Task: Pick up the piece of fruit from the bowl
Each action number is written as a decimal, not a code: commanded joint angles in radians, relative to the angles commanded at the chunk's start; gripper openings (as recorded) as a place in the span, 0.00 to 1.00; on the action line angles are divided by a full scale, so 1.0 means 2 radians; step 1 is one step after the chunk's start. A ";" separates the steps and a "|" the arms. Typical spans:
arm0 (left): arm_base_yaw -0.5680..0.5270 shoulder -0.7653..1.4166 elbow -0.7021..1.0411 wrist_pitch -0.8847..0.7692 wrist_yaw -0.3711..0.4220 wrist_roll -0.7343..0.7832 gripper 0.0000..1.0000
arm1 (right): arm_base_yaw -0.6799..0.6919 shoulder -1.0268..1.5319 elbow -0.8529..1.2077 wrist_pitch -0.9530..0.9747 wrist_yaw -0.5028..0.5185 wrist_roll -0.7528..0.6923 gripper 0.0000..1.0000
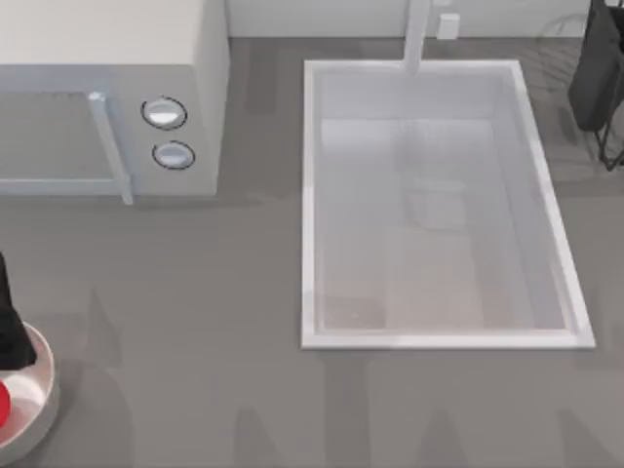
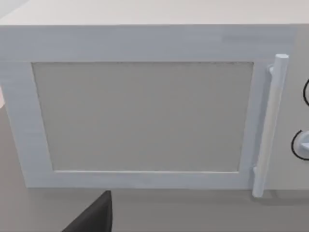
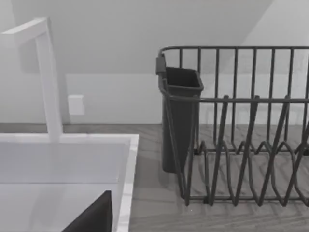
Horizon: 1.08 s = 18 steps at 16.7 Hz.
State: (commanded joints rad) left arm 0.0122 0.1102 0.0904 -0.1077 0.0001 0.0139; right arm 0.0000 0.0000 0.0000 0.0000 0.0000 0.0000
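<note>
**Fruit and bowl cut off at the table's near left corner**

At the near left corner of the top view, the bowl (image 1: 39, 395) is cropped by the frame, so just an arc of its thick pale rim and part of its glossy inside show. The piece of fruit (image 1: 3, 403) sits inside it as a thin red sliver against the picture's left edge; its full shape is hidden. A dark part of the left arm (image 1: 10, 327) rises over the bowl's far rim, also cut by the edge. Whether the left gripper is wide or narrow cannot be told.

Farther back on the left stands the microwave (image 1: 112, 93), with its handle (image 1: 109, 146) and two round knobs (image 1: 166, 114). The left wrist view faces the microwave's door, a dark wedge of the arm's own body at the frame's edge.

To the right lies the large white sink (image 1: 312, 195), its faucet (image 1: 417, 34) at the far rim. At the far right corner stands the dish rack (image 3: 231, 145), the right arm's gripper hidden from judgement too.
</note>
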 joint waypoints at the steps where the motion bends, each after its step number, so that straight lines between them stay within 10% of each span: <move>1: 0.003 0.027 0.020 -0.026 0.000 0.003 1.00 | 0.000 0.000 0.000 0.000 0.000 0.000 1.00; 18: 0.051 0.600 0.375 -0.495 0.000 0.058 1.00 | 0.000 0.000 0.000 0.000 0.000 0.000 1.00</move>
State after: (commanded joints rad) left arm 0.1133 1.3092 0.8411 -1.0983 0.0005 0.1292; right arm 0.0000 0.0000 0.0000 0.0000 0.0000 0.0000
